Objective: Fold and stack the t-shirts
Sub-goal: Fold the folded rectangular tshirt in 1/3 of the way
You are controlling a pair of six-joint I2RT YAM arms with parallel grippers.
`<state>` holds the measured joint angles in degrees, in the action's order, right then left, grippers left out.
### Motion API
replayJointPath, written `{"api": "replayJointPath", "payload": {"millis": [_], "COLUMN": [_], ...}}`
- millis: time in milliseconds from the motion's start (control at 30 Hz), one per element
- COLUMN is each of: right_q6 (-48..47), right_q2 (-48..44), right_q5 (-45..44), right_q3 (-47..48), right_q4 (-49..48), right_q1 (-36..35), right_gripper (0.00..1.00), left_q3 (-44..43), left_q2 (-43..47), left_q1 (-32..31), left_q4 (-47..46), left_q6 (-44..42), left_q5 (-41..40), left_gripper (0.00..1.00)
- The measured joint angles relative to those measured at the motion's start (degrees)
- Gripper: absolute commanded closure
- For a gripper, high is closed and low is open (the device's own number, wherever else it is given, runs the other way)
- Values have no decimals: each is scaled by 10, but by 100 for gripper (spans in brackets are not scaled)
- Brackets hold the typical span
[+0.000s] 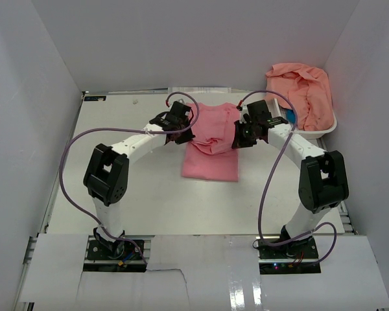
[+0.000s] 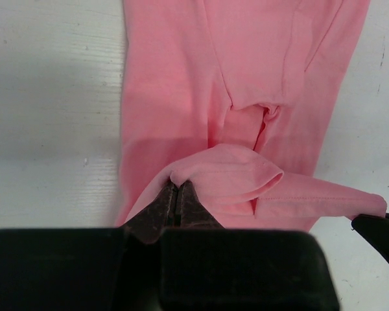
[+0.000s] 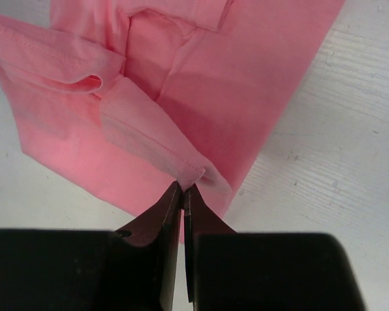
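I see left pincer pinching a fold of the pink t-shirt by the desk's far edge; right pincer pinches its hem.

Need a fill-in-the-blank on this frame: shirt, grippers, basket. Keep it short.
1. The rose-pink cloth t-shirt lies on the white ____.
2. The left gripper is ____ on a fold of it.
3. The right gripper is shut on the same pink ____.
4. The salmon-peach cloth heap fills the white plastic ____ at the far right.
Missing words: table; shut; t-shirt; basket.
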<state>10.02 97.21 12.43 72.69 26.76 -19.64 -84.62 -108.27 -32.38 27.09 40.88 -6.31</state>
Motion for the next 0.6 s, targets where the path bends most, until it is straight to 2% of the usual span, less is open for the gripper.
{"api": "replayJointPath", "payload": {"millis": [600], "right_q6": [1], "right_q2": [56], "right_q5": [-8], "right_q3": [23], "right_q4": [-24], "right_q1": [5], "right_gripper": [91], "left_q3": [-16], "left_q2": [-40], "left_q1": [14], "left_q4": [-8], "left_q6": [-4], "left_q5": [11], "left_gripper": [100]}}
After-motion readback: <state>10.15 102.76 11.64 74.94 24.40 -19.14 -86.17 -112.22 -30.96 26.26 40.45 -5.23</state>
